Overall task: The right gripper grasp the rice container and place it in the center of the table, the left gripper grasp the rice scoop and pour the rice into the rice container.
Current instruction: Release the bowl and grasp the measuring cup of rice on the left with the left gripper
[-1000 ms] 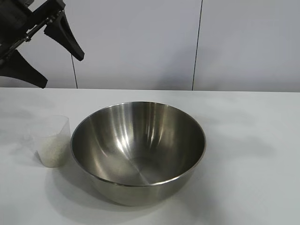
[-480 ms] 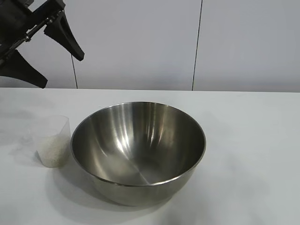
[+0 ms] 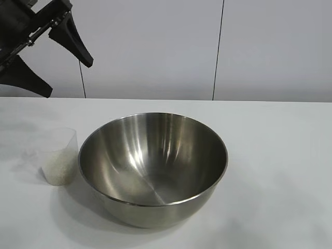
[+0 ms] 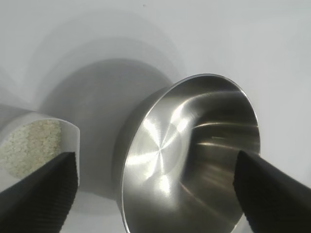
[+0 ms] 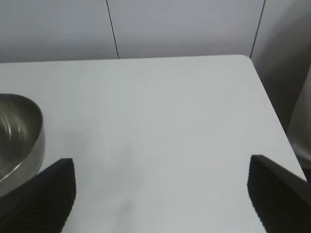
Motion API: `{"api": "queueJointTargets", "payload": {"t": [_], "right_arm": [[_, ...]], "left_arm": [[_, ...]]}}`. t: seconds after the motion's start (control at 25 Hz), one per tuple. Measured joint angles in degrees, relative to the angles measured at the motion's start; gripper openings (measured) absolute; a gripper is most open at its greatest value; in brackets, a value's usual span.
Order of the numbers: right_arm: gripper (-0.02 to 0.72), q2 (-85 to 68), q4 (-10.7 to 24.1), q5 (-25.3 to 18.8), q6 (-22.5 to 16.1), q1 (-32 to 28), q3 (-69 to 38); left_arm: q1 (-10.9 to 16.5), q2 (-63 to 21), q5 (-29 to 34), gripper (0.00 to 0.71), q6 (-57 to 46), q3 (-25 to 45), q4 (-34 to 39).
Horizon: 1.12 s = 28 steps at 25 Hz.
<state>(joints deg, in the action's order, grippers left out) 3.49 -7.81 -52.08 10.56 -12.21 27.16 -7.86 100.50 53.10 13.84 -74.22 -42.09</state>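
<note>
I see no change on the table: the large shiny steel rice container (image 3: 153, 168) stays central, the clear plastic rice scoop (image 3: 58, 155) just beside it — still full. Left gripper (image 3: 54, 59) hovers open above; right gripper (image 5: 160, 194) open, empty.

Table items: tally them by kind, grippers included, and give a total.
Steel rice container: 1
Clear plastic rice scoop, with rice in it: 1
Black grippers, both open and empty: 2, the left gripper and the right gripper
Total: 4
</note>
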Motion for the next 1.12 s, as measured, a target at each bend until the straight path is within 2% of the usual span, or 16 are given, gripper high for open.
{"api": "queueJointTargets", "payload": {"t": [0.16, 0.24, 0.48, 0.68, 0.96, 1.12], "right_arm": [[0.660, -0.1, 0.9, 0.0, -0.6, 0.0, -0.1], [0.656, -0.1, 1.0, -1.5, -1.6, 0.0, 0.0], [0.573, -0.1, 3.6, -7.0, -4.3, 0.5, 0.7], [0.565, -0.1, 4.7, -7.5, -4.4, 3.2, 0.7], [0.564, -4.1, 5.9, -7.5, -4.5, 3.4, 0.8], [0.559, -4.5, 6.1, -7.5, -6.5, 3.4, 0.8]], "left_arm": [[0.0, 0.0, 0.0, 0.631, 0.0, 0.0, 0.0], [0.0, 0.0, 0.0, 0.631, 0.0, 0.0, 0.0], [0.0, 0.0, 0.0, 0.631, 0.0, 0.0, 0.0], [0.0, 0.0, 0.0, 0.631, 0.0, 0.0, 0.0], [0.0, 0.0, 0.0, 0.631, 0.0, 0.0, 0.0], [0.0, 0.0, 0.0, 0.631, 0.0, 0.0, 0.0]]}}
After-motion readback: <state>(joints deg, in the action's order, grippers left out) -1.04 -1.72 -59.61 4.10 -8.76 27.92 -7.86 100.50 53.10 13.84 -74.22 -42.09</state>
